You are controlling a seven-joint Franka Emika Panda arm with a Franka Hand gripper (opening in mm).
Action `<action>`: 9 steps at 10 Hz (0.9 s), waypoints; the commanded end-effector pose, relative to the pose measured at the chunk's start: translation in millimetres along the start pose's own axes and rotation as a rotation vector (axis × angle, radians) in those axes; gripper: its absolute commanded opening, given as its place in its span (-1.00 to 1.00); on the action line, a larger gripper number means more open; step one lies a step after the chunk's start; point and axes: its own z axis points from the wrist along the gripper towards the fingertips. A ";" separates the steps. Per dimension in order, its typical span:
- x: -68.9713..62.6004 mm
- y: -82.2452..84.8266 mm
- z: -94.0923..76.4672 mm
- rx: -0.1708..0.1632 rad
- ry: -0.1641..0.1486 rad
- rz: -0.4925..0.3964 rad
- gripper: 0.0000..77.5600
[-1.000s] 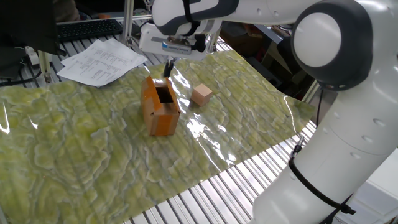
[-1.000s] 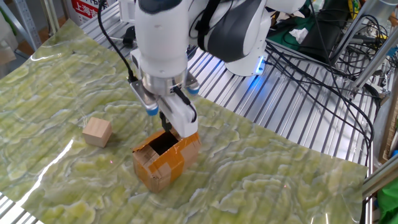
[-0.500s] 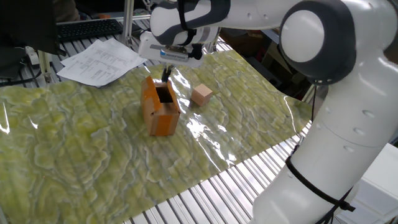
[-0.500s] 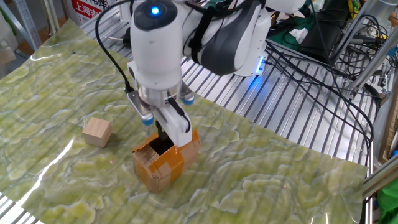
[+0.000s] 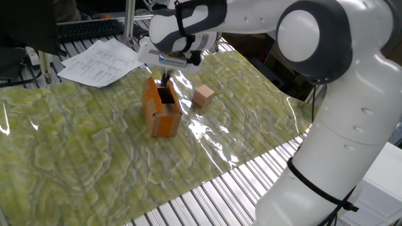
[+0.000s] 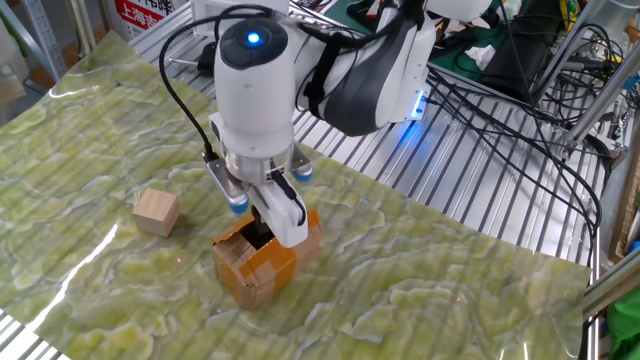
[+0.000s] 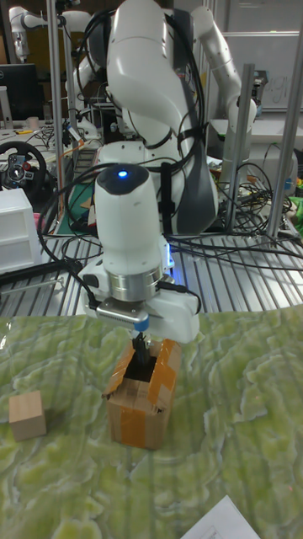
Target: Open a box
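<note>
Box (image 5: 162,108) stands directly under the pincer (image 5: 166,80), upright on the green-yellow cloth (image 5: 81,150) that covers the bench (image 6: 470,190). Its top is open: one flap (image 7: 165,373) stands up beside the pincer on one side, another flap (image 7: 119,370) leans outward on the other, and the dark inside shows between them. The pincer points straight down, and its dark fingers (image 7: 140,347) reach into the mouth of the box, their tips hidden below the rim. They look close together, but whether they are pressed together or pinching a flap edge I cannot tell from any view. In the other fixed view the pincer (image 6: 262,222) sits over the far end of the opening of the box (image 6: 262,262), with its white body held above the raised flap.

A little way off to one side of the pincer, clear of the box, a plain tan cube (image 6: 156,212) rests on the cloth; it also shows in the first fixed view (image 5: 203,95) and in the tall view (image 7: 27,415).

Farther behind the pincer, past the cloth's edge, loose printed papers (image 5: 100,61) lie on the slatted bench, and beyond them sits a black keyboard (image 5: 88,29). On the other side, bundles of black cables (image 6: 500,90) run across the bare slats.
</note>
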 end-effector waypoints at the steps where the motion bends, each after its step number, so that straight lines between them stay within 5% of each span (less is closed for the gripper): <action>1: -0.7 1.8 4.7 -0.011 -0.004 0.007 -1.00; 9: 1.0 -14.6 22.2 0.008 -0.015 -0.027 -1.00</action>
